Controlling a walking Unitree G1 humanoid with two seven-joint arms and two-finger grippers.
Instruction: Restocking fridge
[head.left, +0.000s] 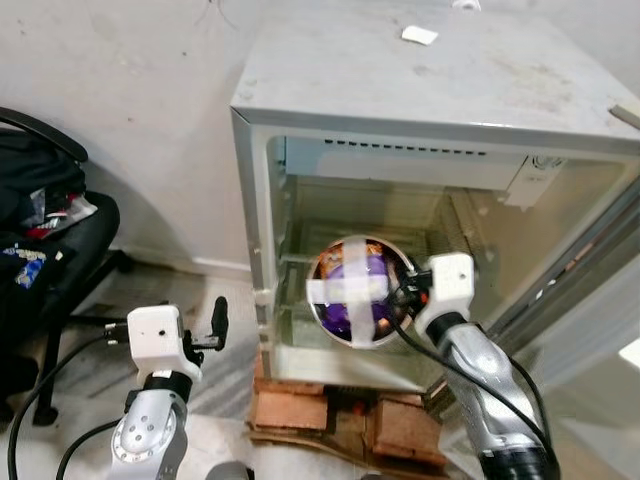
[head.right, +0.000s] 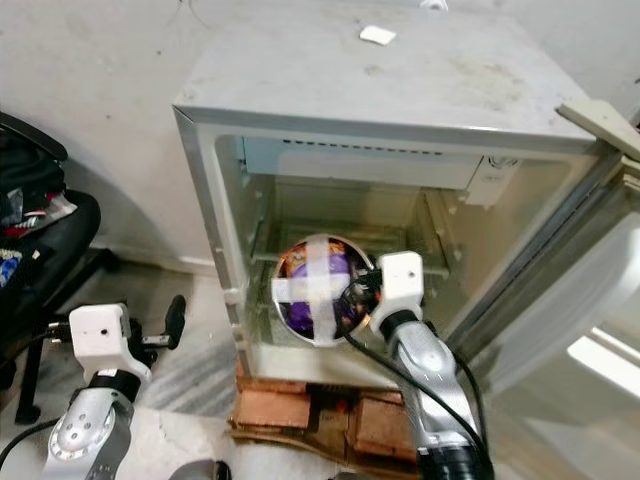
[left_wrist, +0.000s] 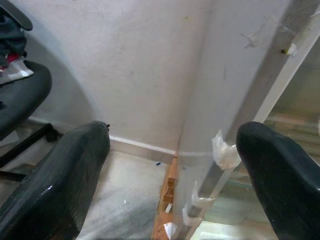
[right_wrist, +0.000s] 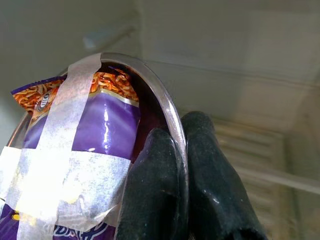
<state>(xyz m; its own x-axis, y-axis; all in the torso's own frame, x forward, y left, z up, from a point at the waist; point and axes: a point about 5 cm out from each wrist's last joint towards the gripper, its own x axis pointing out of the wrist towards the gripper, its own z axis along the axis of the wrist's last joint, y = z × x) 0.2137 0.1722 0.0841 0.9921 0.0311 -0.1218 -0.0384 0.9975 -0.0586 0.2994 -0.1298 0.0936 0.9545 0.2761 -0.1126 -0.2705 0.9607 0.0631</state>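
the restock looks about midway for this item: the right end effector (head.left: 405, 292) grips the bowl (head.left: 355, 291) by its rim, and the bowl hangs at the open mouth of the fridge (head.left: 430, 100), tipped so its open face looks toward the camera. it has not been set down; by my reading, what is left is to carry it further in, level it on a shelf (head.left: 320, 262) and let go. the wire shelf lies just behind and below the bowl, and the shelves that can be seen hold nothing else.

in the right wrist view the two black fingers (right_wrist: 155, 195) sit narrow, one inside and one outside the thin rim, pinching it between them.

the bowl is round, shiny metal with a fine edge. a glossy purple and orange snack packet (right_wrist: 105, 125) fills it, held in by a cross of matte whitish tape (right_wrist: 60, 180) over the top. the fridge is a small pale box, scuffed on top, with smooth plastic walls inside; it stands on rough reddish bricks (head.left: 300, 405).

the left end effector (head.left: 215, 325) is well off to the left of the fridge, low, holding nothing; its rounded black fingers (left_wrist: 65, 180) are spread wide.
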